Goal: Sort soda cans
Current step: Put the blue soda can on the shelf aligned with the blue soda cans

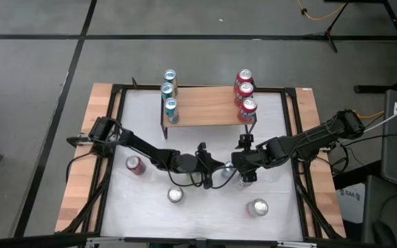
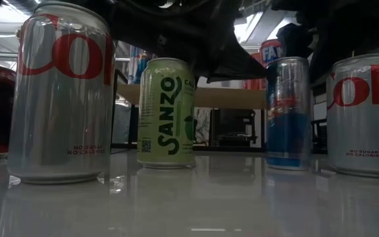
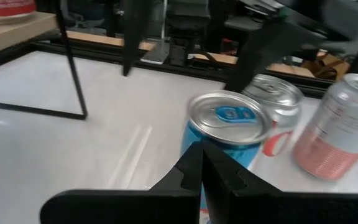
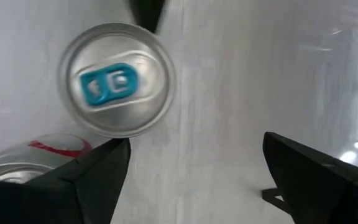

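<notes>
A light blue can [image 3: 225, 134] stands upright on the white table near its middle. It also shows in the high view [image 1: 224, 176], the low view [image 2: 288, 112] and the right wrist view [image 4: 117, 79]. My left gripper [image 3: 201, 165] is shut, level, its tips right at the can's side. My right gripper [image 4: 191, 177] is open and points down above the table beside the can, which is not between its fingers. A green can [image 2: 166, 112], silver cans [image 2: 61, 92] [image 2: 364, 112] and a red can [image 1: 135, 164] stand loose on the table. My left gripper's shut fingertips [image 3: 194, 163] stand level against the blue can's side just under its rim [image 3: 197, 127], coming from the table's left. Their dark tip shows at the can's rim in the right wrist view [image 4: 148, 12]. I cannot tell whether they touch it.
A wooden shelf [image 1: 205, 114] on thin black legs stands at the far middle, with three blue cans [image 1: 169, 93] on its left end and three red cans [image 1: 245, 89] on its right. A silver can [image 3: 278, 102] stands close to the right of the blue can. A black frame edges the table.
</notes>
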Motion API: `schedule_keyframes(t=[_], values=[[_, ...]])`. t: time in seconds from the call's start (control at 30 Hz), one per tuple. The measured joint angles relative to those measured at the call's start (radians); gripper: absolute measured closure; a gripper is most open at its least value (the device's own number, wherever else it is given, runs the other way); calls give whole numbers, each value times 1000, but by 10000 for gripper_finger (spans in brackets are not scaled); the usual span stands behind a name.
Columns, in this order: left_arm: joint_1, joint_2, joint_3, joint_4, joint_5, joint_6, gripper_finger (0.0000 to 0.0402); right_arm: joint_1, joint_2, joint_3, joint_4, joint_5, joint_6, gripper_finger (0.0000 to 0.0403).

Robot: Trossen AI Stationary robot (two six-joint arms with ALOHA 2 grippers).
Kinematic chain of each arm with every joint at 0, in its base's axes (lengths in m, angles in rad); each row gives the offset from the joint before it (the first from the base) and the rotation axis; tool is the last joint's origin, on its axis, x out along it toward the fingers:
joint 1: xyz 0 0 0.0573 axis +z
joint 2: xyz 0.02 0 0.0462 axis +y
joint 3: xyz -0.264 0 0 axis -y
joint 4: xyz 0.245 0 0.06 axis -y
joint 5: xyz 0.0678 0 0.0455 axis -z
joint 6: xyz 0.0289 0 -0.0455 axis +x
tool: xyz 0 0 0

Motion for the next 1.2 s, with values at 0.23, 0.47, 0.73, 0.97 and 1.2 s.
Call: schedule_keyframes(t=[0.23, 0.47, 0.73, 0.97, 1.2], values=[[-37, 0, 0, 0, -2, 0, 401, -2, 0, 0, 14, 32, 6, 47], [-54, 0, 0, 0, -10, 1, 401, -2, 0, 0, 20, 40, 9, 47], [-59, -4, 0, -3, -17, 36, 401, -2, 0, 0, 12, 36, 8, 47], [-58, -43, 2, -15, -111, 64, 401, -2, 0, 35, -77, 23, 10, 47], [-37, -45, 2, -18, -171, 101, 401, -1, 0, 45, -64, -73, 11, 47]])
